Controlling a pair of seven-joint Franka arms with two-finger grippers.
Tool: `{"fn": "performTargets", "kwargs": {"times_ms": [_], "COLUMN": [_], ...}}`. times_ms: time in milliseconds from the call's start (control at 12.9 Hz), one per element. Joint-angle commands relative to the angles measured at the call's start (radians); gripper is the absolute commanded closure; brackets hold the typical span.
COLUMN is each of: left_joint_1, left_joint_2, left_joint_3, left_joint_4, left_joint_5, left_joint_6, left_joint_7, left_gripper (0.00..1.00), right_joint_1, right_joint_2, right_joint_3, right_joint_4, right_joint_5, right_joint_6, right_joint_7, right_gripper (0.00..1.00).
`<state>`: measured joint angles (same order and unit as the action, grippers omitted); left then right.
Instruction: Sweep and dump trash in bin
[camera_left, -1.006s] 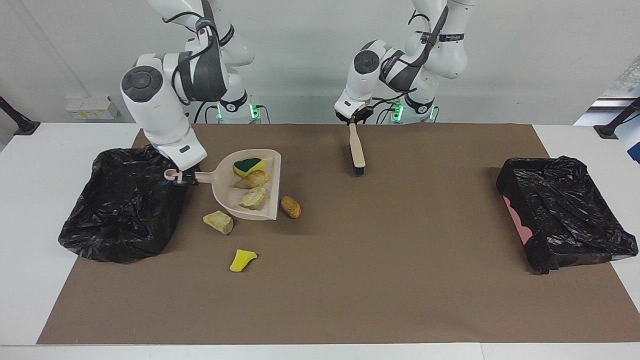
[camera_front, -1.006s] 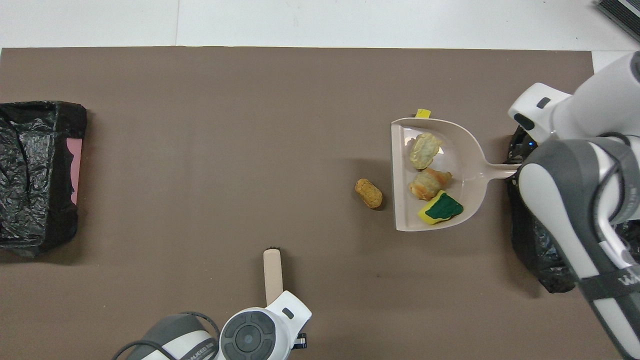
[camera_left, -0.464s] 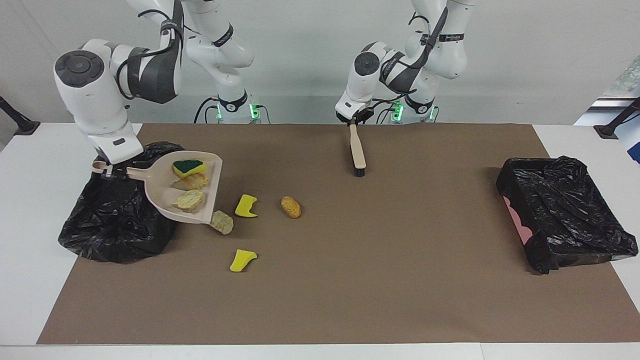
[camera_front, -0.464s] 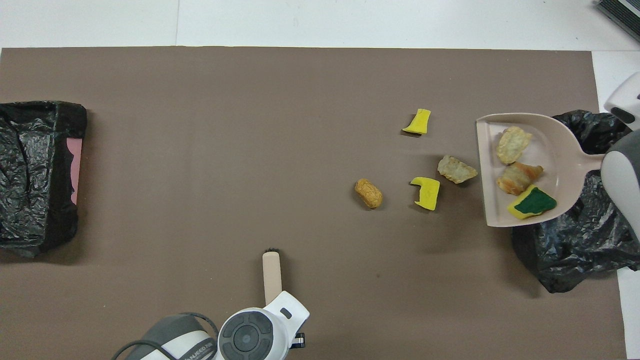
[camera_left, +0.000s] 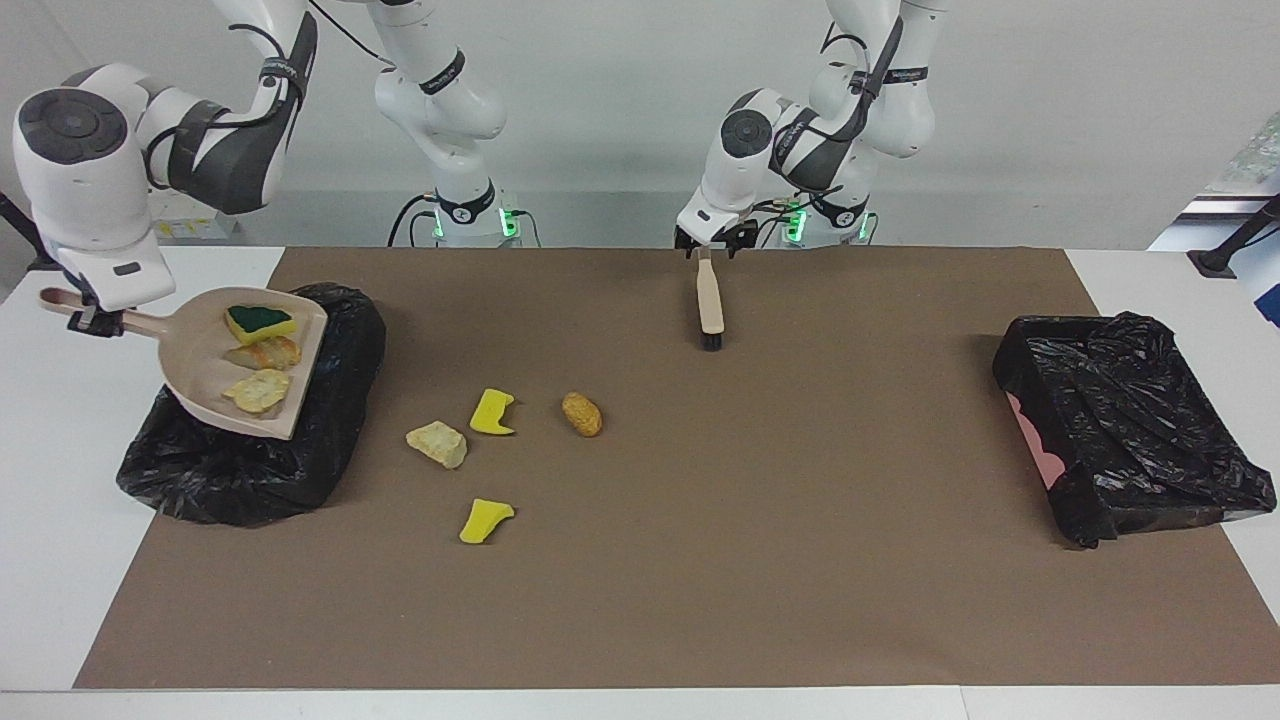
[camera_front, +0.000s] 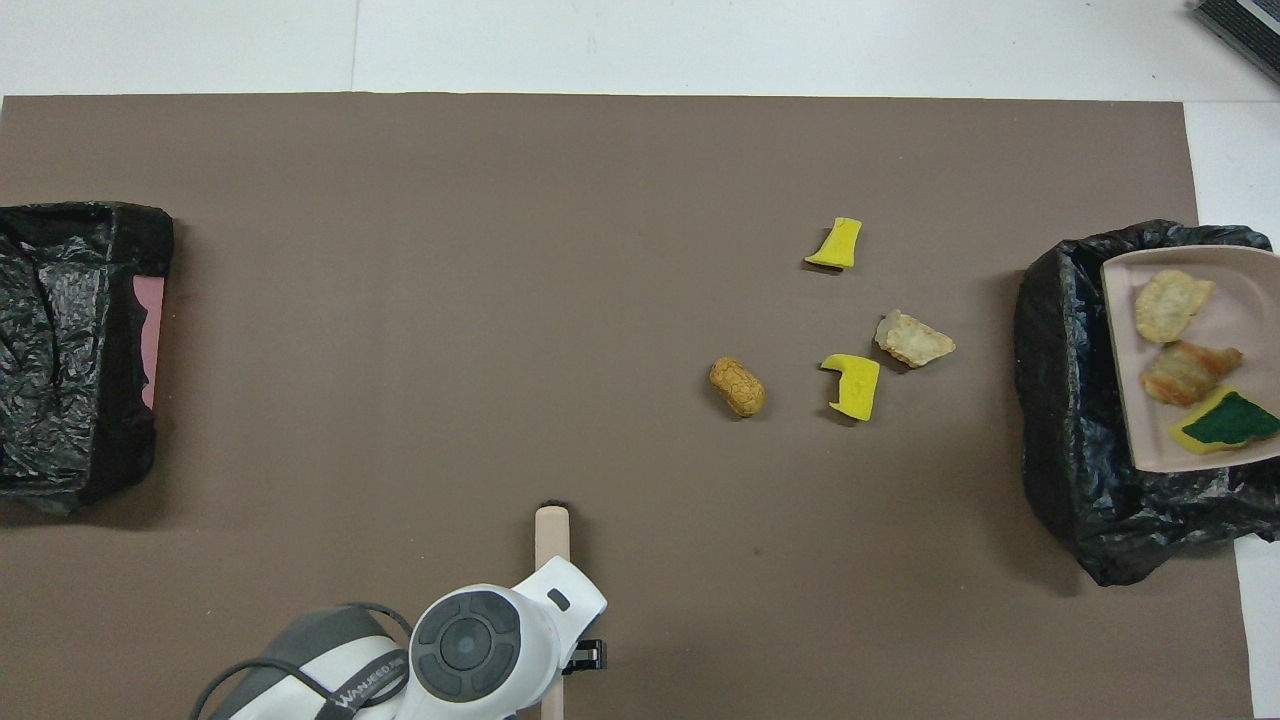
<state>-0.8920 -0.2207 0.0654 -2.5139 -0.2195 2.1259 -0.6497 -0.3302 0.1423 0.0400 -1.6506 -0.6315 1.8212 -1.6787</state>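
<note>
1. The right gripper (camera_left: 90, 318) is clamped on the handle of the dustpan (camera_left: 205, 385) and holds it raised over the bin (camera_left: 330, 440) at the right arm's end of the table
2. The dustpan carries three scraps: a green-topped sponge (camera_left: 259, 322), a brown lump (camera_left: 264, 353) and a beige chunk (camera_left: 257, 391). Its open edge points toward the middle of the table
3. In the overhead view the dustpan (camera_front: 1240, 290) covers part of the bin (camera_front: 1070, 400), with the green-topped sponge (camera_front: 1225, 422) lying nearest the robots
4. Four scraps lie on the mat (camera_left: 800, 560), beside the bin toward the table's middle: a beige chunk (camera_left: 437, 444), a yellow piece (camera_left: 492, 412), a brown lump (camera_left: 581, 413) and a second yellow piece (camera_left: 486, 520), the last farthest from the robots
5. The left gripper (camera_left: 707, 247) is opening around the handle of the brush (camera_left: 710, 300), near the robots' edge of the mat. The bristle end points away from the robots; whether it touches the mat cannot be told
6. A second bin (camera_left: 1130, 420) stands at the left arm's end of the table, well apart from the scraps
</note>
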Motion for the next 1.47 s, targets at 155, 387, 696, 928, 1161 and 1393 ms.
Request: {"fn": "performTargets", "kwargs": {"times_ms": [155,387,696,928,1161,1393], "left_joint_1": [0.178,0.287,0.433,0.534,0.622,0.685], "left_joint_2": [0.057,0.107,0.127,0.138,0.158,0.167], "left_joint_3": [0.001,-0.002,0.001,0.004,0.005,0.008], "left_joint_4": [0.164,0.364,0.616,0.748,0.9,0.983], "left_joint_5": [0.107,0.207,0.213,0.215,0.216,0.213], "left_joint_6": [-0.026,-0.182,-0.366,-0.432,-0.552,-0.619], "left_joint_7": [0.238,0.295,0.49,0.56,0.685,0.734], "left_gripper": [0.0,0.0,0.0,0.0,0.0,0.0], "right_joint_1": [-0.03,-0.023,-0.02,-0.029,-0.024,-0.018], "right_joint_2": [-0.016,-0.076,-0.193,-0.191,-0.196,-0.207], "right_joint_3": [0.011,0.011,0.011,0.011,0.012,0.024], "right_joint_4": [-0.007,-0.108,-0.296,-0.281,-0.249,-0.229], "right_joint_5": [-0.189,-0.316,-0.369,-0.445,-0.519,-0.527], "right_joint_6": [0.004,0.026,0.03,0.052,0.064,0.061], "right_joint_7": [-0.015,0.049,0.169,0.171,0.168,0.175], "right_gripper": [1.0,1.0,1.0,1.0,1.0,1.0]}}
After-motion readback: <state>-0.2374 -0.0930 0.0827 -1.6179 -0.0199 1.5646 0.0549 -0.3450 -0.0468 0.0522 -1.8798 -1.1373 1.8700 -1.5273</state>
